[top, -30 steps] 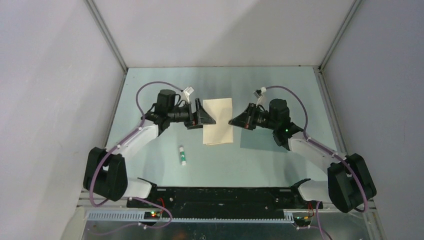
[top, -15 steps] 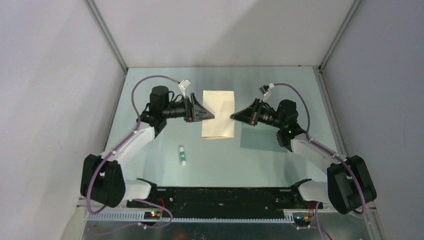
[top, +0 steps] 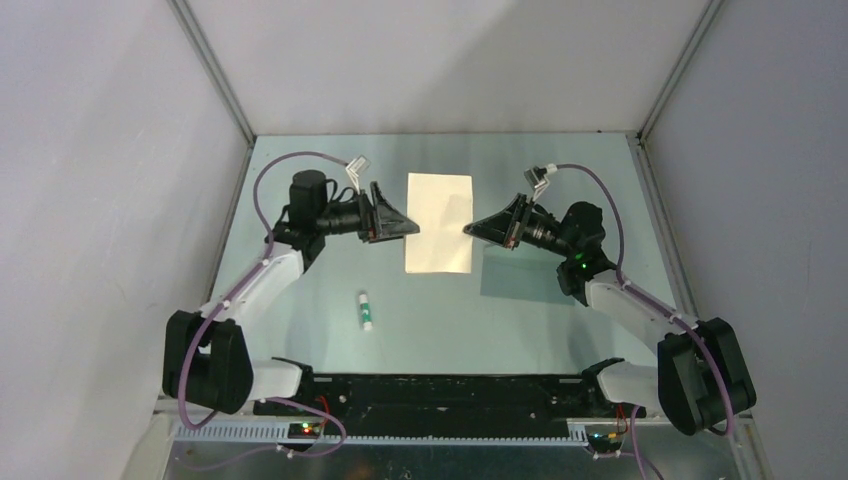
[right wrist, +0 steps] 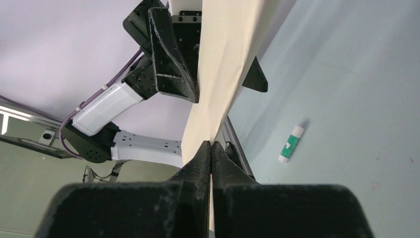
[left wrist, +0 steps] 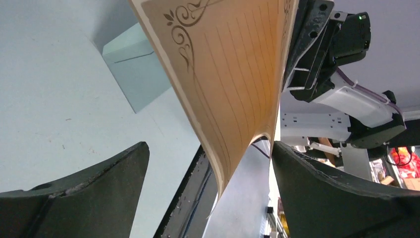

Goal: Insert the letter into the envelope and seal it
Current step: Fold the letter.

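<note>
Letter (top: 440, 222), long axis near-to-far, pinched tight in right pincer (top: 467, 231); left pincer (top: 411, 228) agape alongside.

Raised letter (top: 439, 222) (mid-table) bars passage; stick (top: 366, 311) nearby.

Tan letter (top: 440, 222) aloft, teal envelope (top: 507, 279) flat

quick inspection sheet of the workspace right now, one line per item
surface: pale green tabletop, flat, faint specks
job's things: tan bordered paper letter raised off the table; teal-grey paper envelope lying flat
clutter: small white stick with green label, lying down
hands: right hand shut on the letter's edge; left hand open, fingers either side of the opposite edge
cables: purple cables looped over both arms
surroundings: plain grey walls
</note>
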